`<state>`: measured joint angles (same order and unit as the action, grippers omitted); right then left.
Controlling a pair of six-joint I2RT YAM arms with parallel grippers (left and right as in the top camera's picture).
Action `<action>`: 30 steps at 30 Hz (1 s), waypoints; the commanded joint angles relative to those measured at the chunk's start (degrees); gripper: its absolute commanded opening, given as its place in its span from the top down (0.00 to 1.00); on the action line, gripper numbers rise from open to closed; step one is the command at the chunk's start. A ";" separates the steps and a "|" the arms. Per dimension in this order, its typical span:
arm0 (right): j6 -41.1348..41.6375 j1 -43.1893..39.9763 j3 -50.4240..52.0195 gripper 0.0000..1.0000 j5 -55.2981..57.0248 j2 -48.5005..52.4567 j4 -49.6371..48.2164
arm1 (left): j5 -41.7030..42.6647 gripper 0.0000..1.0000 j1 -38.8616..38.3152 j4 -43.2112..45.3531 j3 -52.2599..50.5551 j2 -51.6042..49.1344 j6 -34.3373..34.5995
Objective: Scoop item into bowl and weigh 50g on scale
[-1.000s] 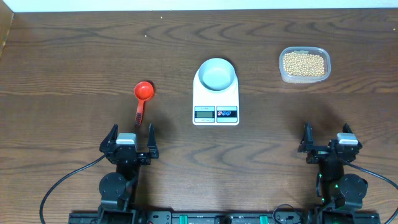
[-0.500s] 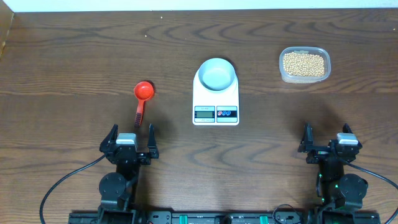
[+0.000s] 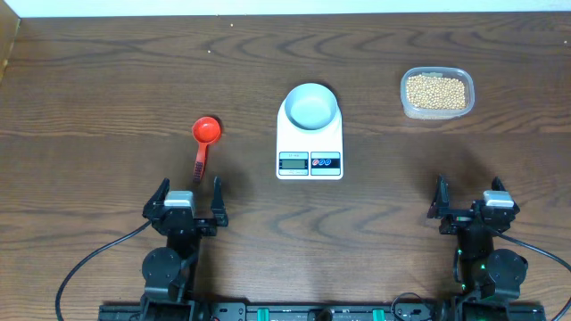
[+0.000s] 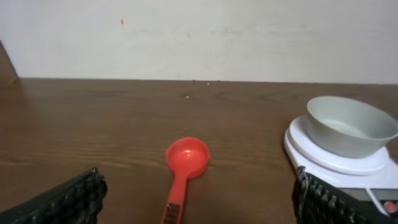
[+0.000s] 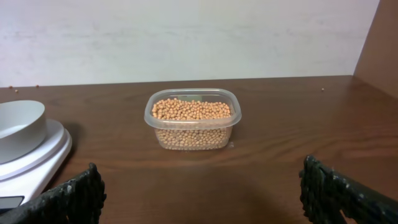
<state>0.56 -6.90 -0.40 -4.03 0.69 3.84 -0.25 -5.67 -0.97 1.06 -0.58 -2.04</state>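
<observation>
Presently on hand, clock read from overhead with twelve toward the far wall:

1. Scale (image 3: 310,134). Mid-table, display (image 3: 293,161) turned to six o'clock, probably so the reading faces the arms.
2. Bowl (image 3: 311,106). Sits empty on the scale's platform, at its twelve o'clock end, leaving the display uncovered. Placed there, I judge, so weight registers as it fills.
3. Beans (image 3: 436,91). All heaped in a clear tub (image 3: 437,115) at about two o'clock from the scale and well apart from it, straight ahead of the right arm. None are in the bowl.
4. Red scoop (image 3: 206,131). Lies flat at nine o'clock from the scale, cup upward at the twelve o'clock end. Its handle runs toward six, likely set for an easy pick by the left arm.
5. Left gripper (image 3: 189,196). At seven o'clock near the table edge, fingers spread wide, holding nothing.
6. Right gripper (image 3: 468,201). At five o'clock, fingers likewise parted and empty.

Surface: table (image 3: 107,89) of dark brown wood grain, matte, with a few pale specks toward twelve o'clock.
Room: plain off-white wall (image 4: 249,37) behind the table.

Status, as judged: nothing scooped yet, and the scoop is the first thing to collect.
</observation>
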 commanded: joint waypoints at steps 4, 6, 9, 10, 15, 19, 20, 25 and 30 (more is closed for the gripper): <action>-0.63 -0.09 0.09 0.01 0.50 -0.31 0.24 | -0.11 0.02 0.24 1.46 2.49 -2.19 5.14; -0.63 -0.09 0.09 0.01 0.48 -0.31 0.24 | -0.09 0.02 0.24 1.33 4.90 -4.55 5.14; -0.63 -0.09 0.09 0.01 0.50 -0.31 0.26 | 0.04 0.02 0.24 1.18 10.91 -11.98 5.11; -0.63 -0.09 0.09 0.01 0.50 -0.31 0.24 | 0.76 0.02 0.24 1.18 12.68 -14.47 4.61; -0.63 -0.09 0.09 0.01 0.50 -0.31 0.24 | 2.86 0.02 0.24 -1.60 24.00 -29.24 3.15; -0.63 -0.09 0.09 0.01 0.50 -0.31 0.24 | 2.86 0.02 0.24 -8.72 35.85 -41.24 3.15; -0.63 -0.09 0.09 0.01 0.48 -0.31 0.26 | 2.86 0.02 0.24 -11.67 40.09 -45.03 3.15; -0.63 -0.09 0.09 0.01 0.50 -0.31 0.24 | 2.86 0.02 0.26 -23.45 56.46 -60.11 -0.66; -0.63 -0.09 0.09 0.01 0.50 -0.31 0.24 | 3.13 0.02 0.52 -32.74 69.68 -74.95 -3.37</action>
<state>0.56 -6.90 -0.40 -4.01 0.73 3.88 2.02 -5.67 -30.44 64.29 -68.60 -2.48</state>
